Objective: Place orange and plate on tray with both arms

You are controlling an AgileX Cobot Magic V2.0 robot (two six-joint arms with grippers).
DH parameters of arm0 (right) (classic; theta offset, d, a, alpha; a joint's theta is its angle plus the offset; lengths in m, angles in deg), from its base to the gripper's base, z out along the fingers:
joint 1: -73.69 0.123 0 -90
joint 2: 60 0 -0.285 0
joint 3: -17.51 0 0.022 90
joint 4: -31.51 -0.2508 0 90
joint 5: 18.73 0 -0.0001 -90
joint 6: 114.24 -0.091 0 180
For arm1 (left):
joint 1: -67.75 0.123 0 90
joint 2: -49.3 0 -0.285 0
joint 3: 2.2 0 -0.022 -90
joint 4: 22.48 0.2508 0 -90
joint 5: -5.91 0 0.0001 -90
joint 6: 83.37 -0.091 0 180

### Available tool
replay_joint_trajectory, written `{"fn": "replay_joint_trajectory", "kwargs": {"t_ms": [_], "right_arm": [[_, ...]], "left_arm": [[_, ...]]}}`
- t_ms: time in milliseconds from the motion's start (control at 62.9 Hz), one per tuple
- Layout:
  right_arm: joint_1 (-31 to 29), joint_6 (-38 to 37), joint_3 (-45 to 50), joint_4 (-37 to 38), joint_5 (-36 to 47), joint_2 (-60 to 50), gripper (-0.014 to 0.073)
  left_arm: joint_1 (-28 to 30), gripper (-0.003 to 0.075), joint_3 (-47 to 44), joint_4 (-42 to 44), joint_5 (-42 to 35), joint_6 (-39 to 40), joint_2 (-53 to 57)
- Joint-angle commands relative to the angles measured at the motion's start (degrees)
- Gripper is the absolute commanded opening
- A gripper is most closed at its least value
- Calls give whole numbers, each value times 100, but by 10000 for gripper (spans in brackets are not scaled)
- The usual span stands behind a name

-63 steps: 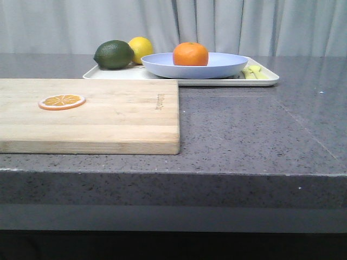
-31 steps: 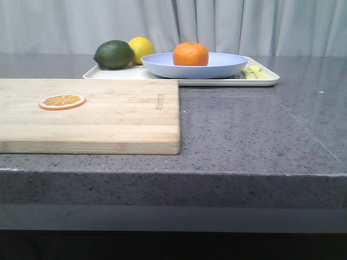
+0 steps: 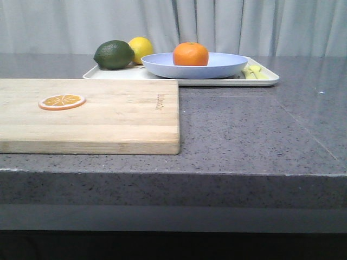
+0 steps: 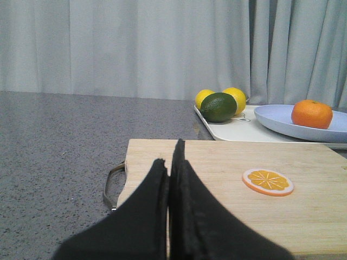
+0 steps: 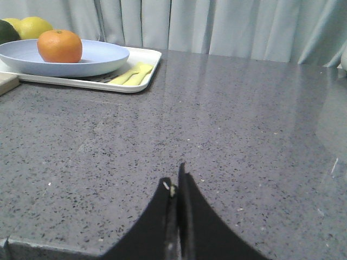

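The orange sits in the lavender-blue plate, and the plate rests on the white tray at the back of the table. They also show in the left wrist view as orange, plate and tray, and in the right wrist view as orange, plate and tray. My left gripper is shut and empty over the near end of the cutting board. My right gripper is shut and empty over bare counter, far from the tray. Neither gripper shows in the front view.
A wooden cutting board with an orange slice lies front left. A dark green lime and a yellow lemon sit on the tray's left part. Pale yellow pieces lie at its right end. A curtain hangs behind.
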Motion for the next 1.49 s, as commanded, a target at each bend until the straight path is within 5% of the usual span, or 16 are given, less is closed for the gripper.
{"fn": "replay_joint_trajectory", "kwargs": {"t_ms": [0,509,716,1479], "right_arm": [[-15,39,-86,22,670,-119,-66],[-8,-109,-86,48,815,-119,-66],[99,-1027,-86,1156,1050,-123,-66],[69,-1688,-86,1131,990,-130,-66]], "left_arm": [[28,-20,-154,-35,-493,49,104],[28,-20,-154,-35,-493,49,104],[28,-20,-154,-35,-493,49,104],[28,-20,-154,-35,-493,49,104]]}}
